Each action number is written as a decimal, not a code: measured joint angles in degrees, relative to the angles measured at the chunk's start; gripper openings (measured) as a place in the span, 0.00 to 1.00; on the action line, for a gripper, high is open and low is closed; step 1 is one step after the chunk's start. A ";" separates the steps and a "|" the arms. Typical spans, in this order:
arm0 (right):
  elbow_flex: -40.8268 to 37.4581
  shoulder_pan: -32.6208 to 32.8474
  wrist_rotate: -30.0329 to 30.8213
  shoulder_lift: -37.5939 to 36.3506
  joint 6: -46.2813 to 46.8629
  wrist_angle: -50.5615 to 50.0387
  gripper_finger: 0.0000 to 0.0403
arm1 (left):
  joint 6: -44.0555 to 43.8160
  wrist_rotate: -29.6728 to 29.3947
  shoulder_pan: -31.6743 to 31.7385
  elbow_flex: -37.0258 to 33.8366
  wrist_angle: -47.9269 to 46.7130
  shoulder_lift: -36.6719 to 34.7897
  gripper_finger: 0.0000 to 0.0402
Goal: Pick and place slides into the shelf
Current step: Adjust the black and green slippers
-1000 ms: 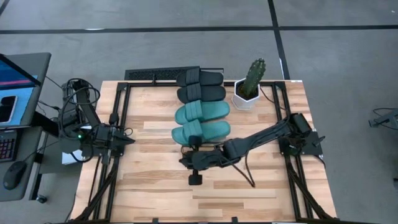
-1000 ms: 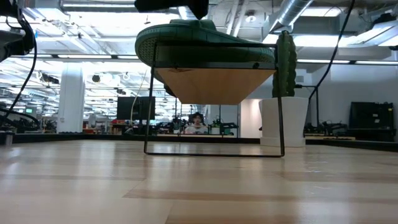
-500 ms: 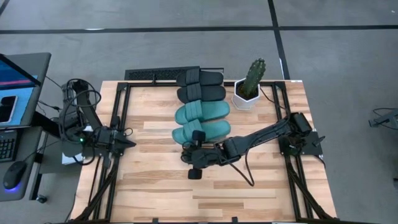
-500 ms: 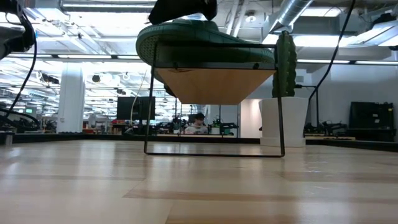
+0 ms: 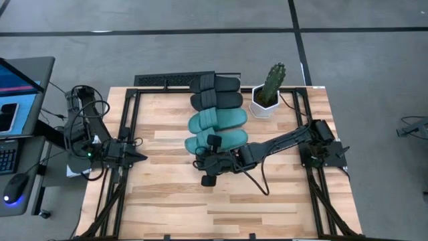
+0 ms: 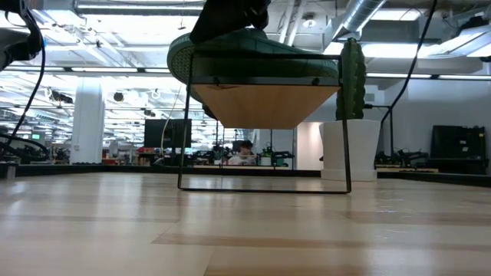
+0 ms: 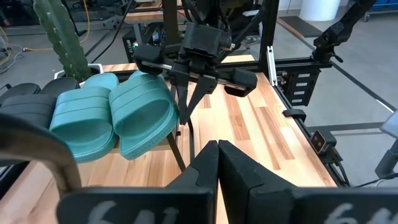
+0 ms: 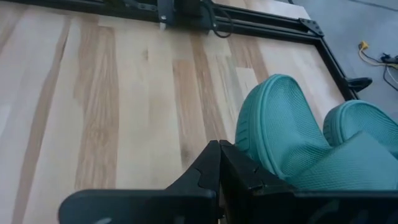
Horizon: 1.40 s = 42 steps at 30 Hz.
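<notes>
In the overhead view, four slides lie side by side in a row on the shelf (image 5: 208, 79), a narrow plank running from the top centre of the frame down toward the middle. From the top: two black slides (image 5: 217, 92), then two teal slides (image 5: 217, 130). Each slide's long axis runs left to right across the frame, crossing the shelf's length.

My right gripper (image 5: 198, 158) sits just below centre frame, its arm reaching in from the right edge. Its fingers are pressed together and hold nothing. The nearest teal slide (image 5: 215, 142), the lowest in the row, lies immediately above and slightly right of the fingertips; in my right wrist view its rounded end (image 8: 280, 134) fills the right side, just beside the fingers. I cannot tell whether I touch it.

My left gripper (image 5: 140, 154) waits at the left of the frame, well apart from the row, fingers also pressed together and empty.

My right arm is by far the nearer. I judge any coming nudge would push upward in the frame, across that slide's long axis.
</notes>
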 joint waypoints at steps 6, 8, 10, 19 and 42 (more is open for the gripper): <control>0.00 -0.92 -0.07 0.00 -0.31 -0.11 0.00 | 0.00 -0.01 -0.01 0.00 0.00 0.00 0.00; 0.00 -1.08 -0.04 0.00 -0.67 -0.08 0.00 | -0.03 -0.01 0.00 0.00 0.00 0.00 0.00; 0.00 -1.28 -0.03 0.00 -0.95 -0.08 0.00 | -0.04 -0.01 0.00 0.00 0.00 0.00 0.00; 0.00 -1.82 -0.31 0.00 -1.02 -0.17 0.00 | -0.91 -0.01 0.00 0.00 0.03 0.00 0.00; -0.11 -2.26 1.52 0.00 -3.07 2.22 0.00 | -1.29 -0.03 -0.01 0.00 0.05 0.00 0.00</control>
